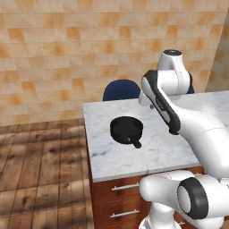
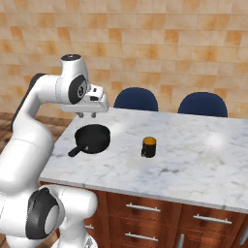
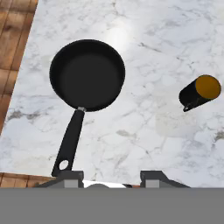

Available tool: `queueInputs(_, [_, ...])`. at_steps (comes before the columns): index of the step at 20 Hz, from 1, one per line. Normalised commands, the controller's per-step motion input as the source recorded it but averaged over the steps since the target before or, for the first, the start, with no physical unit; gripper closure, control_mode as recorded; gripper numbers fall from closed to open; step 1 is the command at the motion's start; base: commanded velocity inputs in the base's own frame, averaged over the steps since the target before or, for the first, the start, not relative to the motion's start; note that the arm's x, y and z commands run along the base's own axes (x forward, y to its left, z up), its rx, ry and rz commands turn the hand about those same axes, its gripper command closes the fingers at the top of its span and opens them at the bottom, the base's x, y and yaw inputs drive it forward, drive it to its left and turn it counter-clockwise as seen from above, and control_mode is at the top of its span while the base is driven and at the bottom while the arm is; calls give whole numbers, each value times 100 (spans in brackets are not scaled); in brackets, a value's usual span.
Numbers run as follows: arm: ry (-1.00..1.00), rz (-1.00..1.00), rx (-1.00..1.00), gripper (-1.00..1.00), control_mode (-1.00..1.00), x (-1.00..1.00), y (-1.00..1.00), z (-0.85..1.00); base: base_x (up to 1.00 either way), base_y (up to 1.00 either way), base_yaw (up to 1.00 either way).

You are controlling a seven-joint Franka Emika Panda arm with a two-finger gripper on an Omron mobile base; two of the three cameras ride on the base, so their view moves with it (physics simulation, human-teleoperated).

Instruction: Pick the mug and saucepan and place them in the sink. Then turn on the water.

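The black saucepan [image 2: 92, 137] [image 1: 126, 129] lies on the white marble counter [image 2: 203, 155] near its left end, handle [image 3: 69, 142] pointing toward the front edge. The small dark mug [image 2: 149, 147] [image 3: 200, 92] with an orange top stands upright a short way right of the pan. My gripper [image 2: 87, 115] [image 3: 111, 179] hangs above the counter, in front of the pan's bowl and clear of it. It is open, with nothing between its fingers. The sink and the water are out of view.
Two blue chairs [image 2: 136, 99] [image 2: 202, 104] stand behind the counter against the tiled wall. The counter's left edge drops to wooden floor [image 1: 40, 156]. Wooden drawers [image 2: 145, 208] run below the front edge. Bare marble stretches right of the mug.
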Motion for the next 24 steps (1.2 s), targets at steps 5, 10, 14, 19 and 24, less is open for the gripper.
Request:
queueInputs(5, [0,-9,0,-100,-100,-6,0,-5,0,0,0])
queueInputs(10, [0,-22,4,-100,-100,-9,0,-15,0,0,0])
queueInputs(14, [0,-21,5,-100,-100,-10,-1,-15,0,0,0])
queueInputs(19, [0,-21,2,-100,-100,-2,-21,-31,0,0,0])
queueInputs(24, [0,-23,0,-100,-100,1,-68,-40,0,0,0])
